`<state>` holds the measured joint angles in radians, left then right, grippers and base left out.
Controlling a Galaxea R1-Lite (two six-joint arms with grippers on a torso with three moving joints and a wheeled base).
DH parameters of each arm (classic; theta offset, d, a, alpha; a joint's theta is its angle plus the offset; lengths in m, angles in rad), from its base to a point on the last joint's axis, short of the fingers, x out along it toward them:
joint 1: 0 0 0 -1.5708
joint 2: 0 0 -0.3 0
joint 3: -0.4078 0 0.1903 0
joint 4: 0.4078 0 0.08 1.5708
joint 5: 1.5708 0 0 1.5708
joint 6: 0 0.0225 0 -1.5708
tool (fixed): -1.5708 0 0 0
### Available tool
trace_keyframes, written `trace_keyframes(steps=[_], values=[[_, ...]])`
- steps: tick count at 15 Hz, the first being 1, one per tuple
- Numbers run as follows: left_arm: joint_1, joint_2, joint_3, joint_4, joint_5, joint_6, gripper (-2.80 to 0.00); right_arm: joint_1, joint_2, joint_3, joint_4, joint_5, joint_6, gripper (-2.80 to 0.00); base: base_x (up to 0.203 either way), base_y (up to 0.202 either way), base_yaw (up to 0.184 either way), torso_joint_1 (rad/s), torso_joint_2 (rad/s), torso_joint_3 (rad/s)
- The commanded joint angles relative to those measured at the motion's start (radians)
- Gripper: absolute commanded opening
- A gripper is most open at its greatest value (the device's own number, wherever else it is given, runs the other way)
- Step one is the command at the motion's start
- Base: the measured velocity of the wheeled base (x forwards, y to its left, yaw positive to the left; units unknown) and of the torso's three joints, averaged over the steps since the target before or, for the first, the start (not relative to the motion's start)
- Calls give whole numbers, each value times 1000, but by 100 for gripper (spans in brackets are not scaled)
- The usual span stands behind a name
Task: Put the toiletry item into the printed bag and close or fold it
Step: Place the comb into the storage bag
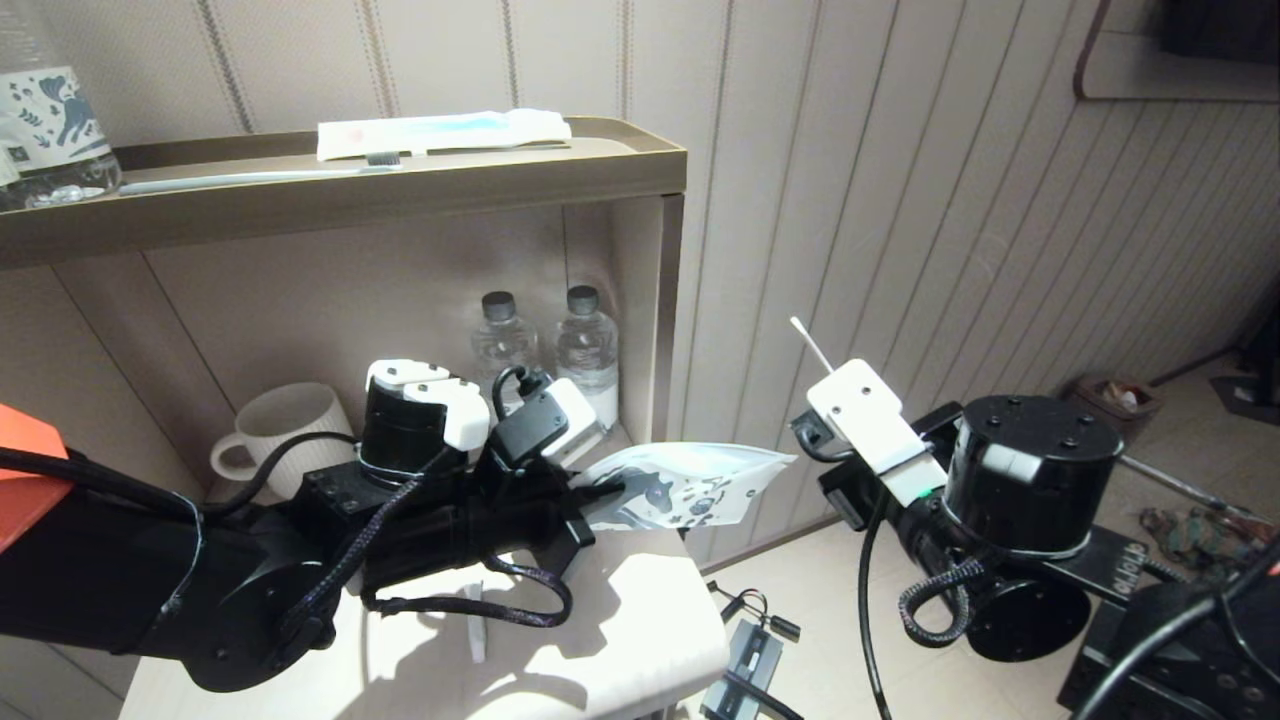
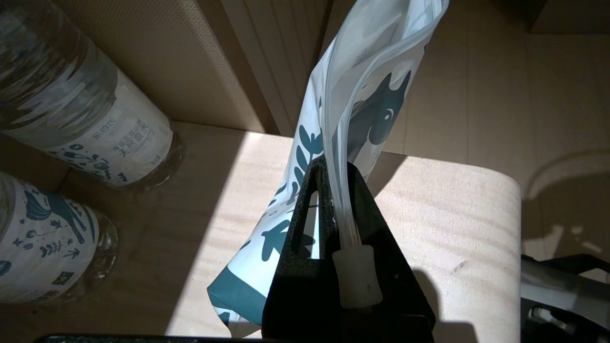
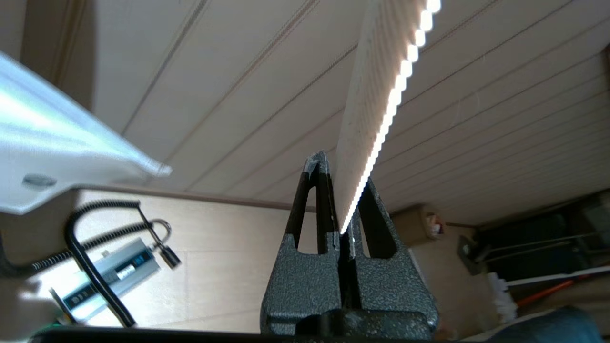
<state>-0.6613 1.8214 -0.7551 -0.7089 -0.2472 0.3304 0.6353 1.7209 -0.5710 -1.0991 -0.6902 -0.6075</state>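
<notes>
So the left gripper (image 2: 340, 209) was right up close, its fingers (image 2: 376, 224) pressed together on the zip strip end of the printed bag (image 1: 690, 480), with the little slider tab sitting just outside them. My guess is it pinched that corner so the pouch hung out past the right edge of the bench (image 1: 640, 620), off the surface, leaving the mouth reachable from the side. The bag stuck out roughly level toward the other arm, and the zip lips looked a bit parted further along, though I couldn't tell how far. The right gripper (image 3: 345, 214) was off the bench's right edge, over the floor, fingers clamped on the bottom end of the toiletry item (image 1: 812, 345). That stick's long axis ran up and slightly away toward the wall, rounded tip on top, well apart from the bag. It looked like it'd need tipping over to aim at the opening. Nothing inside yet as far as I could see.
</notes>
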Motion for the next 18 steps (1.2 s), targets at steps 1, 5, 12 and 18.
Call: trace_keyframes(steps=[1, 5, 12, 18], values=[[0, -21, 1, -4, -1, 1, -280, 20, 7, -54, -9, -2, 30, -280, 0, 0, 0, 0, 0, 0], [0, -57, 5, 3, 2, -2, -280, 113, -2, -67, -13, -67, 47, -280, 0, 0, 0, 0, 0, 0], [2, -193, 8, 76, 8, -32, -280, 197, -63, -86, -1, -173, 61, -280, 0, 0, 0, 0, 0, 0], [2, -203, 19, 75, 9, -36, -280, 201, -167, -127, 237, -172, 111, -280, 0, 0, 0, 0, 0, 0]])
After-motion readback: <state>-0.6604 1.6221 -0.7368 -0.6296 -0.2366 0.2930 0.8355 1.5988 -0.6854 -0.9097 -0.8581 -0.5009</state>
